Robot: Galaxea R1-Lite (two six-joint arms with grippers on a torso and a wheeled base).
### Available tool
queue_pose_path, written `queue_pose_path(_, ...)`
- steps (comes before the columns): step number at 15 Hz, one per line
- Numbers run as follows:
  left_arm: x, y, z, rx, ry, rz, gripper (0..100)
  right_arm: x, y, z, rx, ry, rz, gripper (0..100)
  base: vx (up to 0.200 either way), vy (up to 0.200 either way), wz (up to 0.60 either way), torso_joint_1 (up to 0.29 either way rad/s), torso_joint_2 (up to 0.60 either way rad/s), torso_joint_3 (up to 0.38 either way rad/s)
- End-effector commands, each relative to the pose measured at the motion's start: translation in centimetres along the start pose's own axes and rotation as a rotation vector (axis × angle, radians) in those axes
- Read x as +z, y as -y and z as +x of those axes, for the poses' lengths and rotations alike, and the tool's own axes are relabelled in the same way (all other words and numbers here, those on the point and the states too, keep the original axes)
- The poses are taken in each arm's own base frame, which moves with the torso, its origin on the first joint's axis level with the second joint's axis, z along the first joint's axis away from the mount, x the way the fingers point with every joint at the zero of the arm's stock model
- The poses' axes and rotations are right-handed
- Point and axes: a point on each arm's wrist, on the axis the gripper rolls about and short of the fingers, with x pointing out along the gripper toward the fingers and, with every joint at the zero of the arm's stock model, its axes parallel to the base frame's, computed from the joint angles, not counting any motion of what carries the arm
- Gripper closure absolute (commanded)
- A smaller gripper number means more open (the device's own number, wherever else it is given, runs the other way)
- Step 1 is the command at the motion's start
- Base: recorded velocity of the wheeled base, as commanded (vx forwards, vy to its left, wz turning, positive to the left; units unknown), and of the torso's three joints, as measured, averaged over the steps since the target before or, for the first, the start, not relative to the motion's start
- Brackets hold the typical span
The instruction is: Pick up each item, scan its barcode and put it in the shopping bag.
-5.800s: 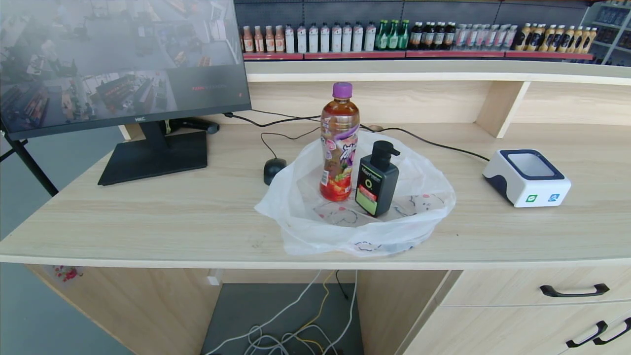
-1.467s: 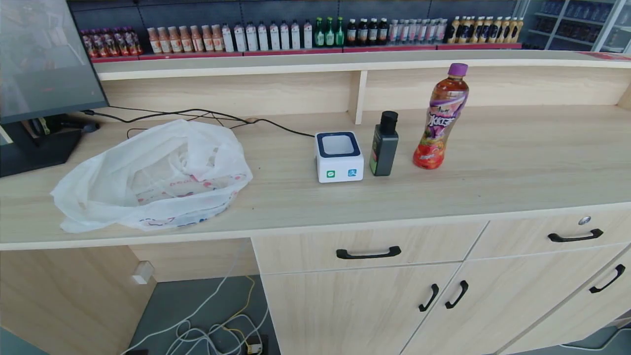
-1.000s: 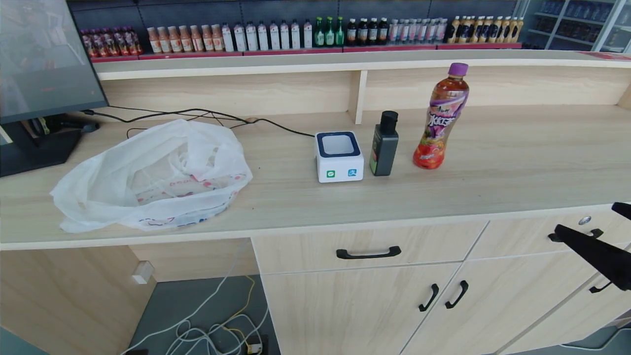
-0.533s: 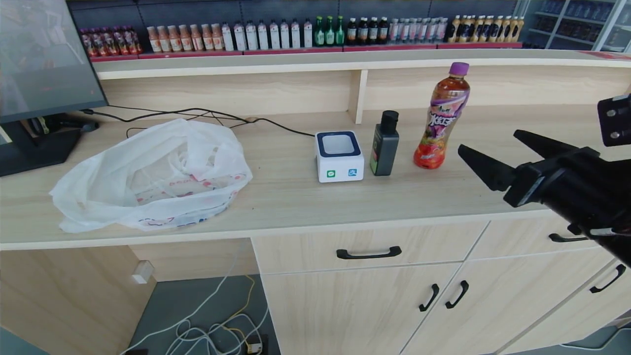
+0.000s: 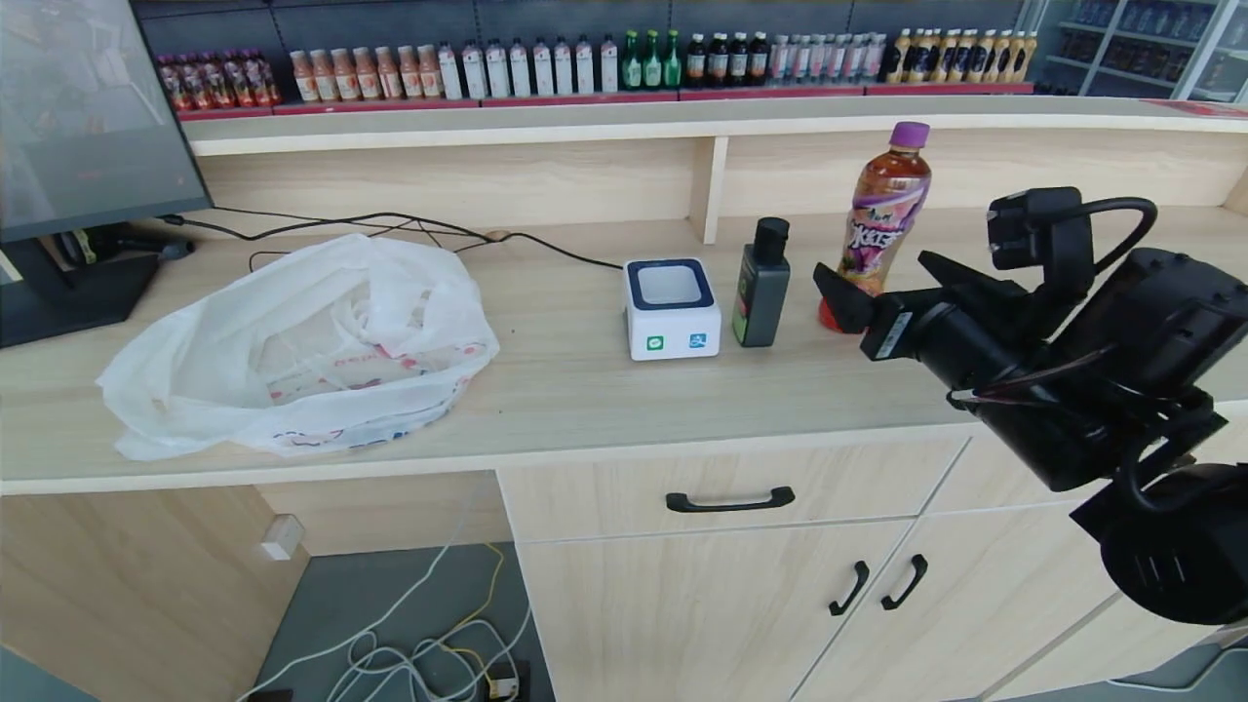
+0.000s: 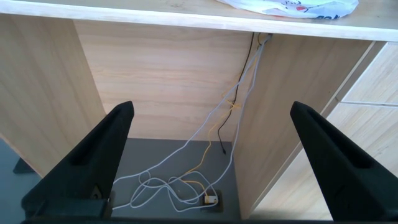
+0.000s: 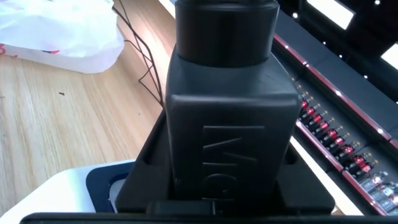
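Jaws of the right gripper stand open and empty near the dark bottle; left gripper likewise.

Counter: carries the bag, scanner and both bottles.
Bag: on the counter's left part, well apart from the scanner.
Scanner: mid-counter, right of the bag.
Short bottle: upright, just beside the scanner's right side.
Tall bottle: upright, near the short bottle, on its right.
Monitor: far left, behind the bag.
Shelf: behind the counter, with a row of bottles on it.
Drawers: below the counter's right part.
Cables: on the floor in the bay below the bag.
Right gripper: before the tall bottle's base.
Left gripper: below counter level, before the bay.
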Motion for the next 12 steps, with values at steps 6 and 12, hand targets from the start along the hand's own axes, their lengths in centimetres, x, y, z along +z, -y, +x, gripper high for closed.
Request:
queue_pose_path(6,0.0,0.0,0.0,0.0,0.0,-0.001,0,2.3,1.4,-0.5,-0.065,0.028,0.034,100,0.0,0.0,0.0,0.0,0.0,0.0)
queue_pose_path(12,0.0,0.0,0.0,0.0,0.0,-0.001,0,7.5,2.9,-2.3,-0.306,0.026,0.264,100,0.0,0.0,0.0,0.0,0.0,0.0)
